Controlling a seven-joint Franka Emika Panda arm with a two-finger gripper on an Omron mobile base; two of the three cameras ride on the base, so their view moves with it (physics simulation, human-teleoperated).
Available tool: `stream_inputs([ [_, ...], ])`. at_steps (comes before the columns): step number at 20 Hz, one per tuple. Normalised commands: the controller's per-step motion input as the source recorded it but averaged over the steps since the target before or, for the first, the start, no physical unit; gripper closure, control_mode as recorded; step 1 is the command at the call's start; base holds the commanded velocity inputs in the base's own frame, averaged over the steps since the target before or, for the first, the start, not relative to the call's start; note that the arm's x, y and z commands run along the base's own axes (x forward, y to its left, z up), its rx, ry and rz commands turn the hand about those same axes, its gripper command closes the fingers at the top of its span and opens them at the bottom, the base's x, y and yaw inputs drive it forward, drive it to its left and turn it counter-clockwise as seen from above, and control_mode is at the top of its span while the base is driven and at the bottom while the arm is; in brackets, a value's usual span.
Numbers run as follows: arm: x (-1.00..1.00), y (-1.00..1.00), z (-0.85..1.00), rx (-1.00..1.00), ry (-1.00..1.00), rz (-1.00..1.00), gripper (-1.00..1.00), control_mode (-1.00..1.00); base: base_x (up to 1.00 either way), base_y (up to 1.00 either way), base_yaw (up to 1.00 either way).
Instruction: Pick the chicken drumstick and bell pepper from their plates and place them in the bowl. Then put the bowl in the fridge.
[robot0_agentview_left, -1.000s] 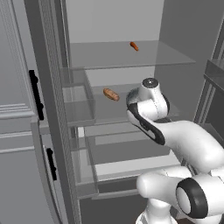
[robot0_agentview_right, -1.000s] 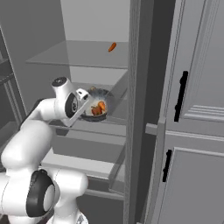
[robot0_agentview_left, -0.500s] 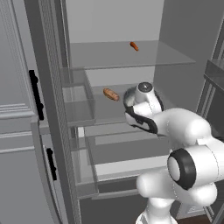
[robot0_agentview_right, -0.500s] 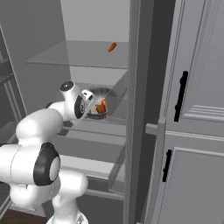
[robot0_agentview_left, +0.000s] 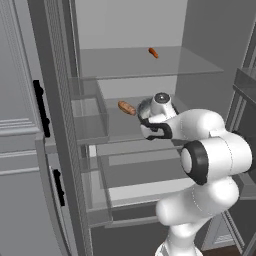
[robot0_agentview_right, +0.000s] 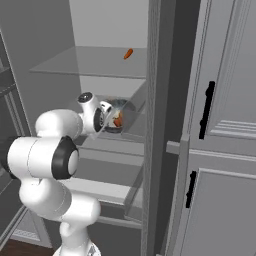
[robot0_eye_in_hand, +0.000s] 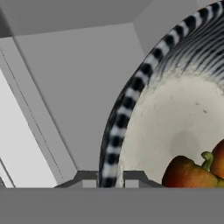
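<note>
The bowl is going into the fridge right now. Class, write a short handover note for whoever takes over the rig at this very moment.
Gripper: jaws shut on the rim of the bowl, holding it inside the open fridge over a middle glass shelf.
Bell pepper lies in the bowl; something orange also shows inside through the right base view, likely that same pepper.
Done: food loaded, bowl carried in.
Left: set the bowl on the shelf, release, withdraw the arm.
</note>
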Motion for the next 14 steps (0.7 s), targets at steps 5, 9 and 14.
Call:
stream_inputs([
  [5,0.34,0.0,-0.26,0.0,0.0,0.02,1.0,-1.0,0.0,0.0,0.0],
  [9,0.29,-0.03,-0.14,0.0,0.0,0.04,1.0,-1.0,0.0,0.0,0.0],
  [14,-0.07,-0.08,-0.14,0.0,-0.01,0.07,-1.0,-1.0,0.0,0.0,0.0],
])
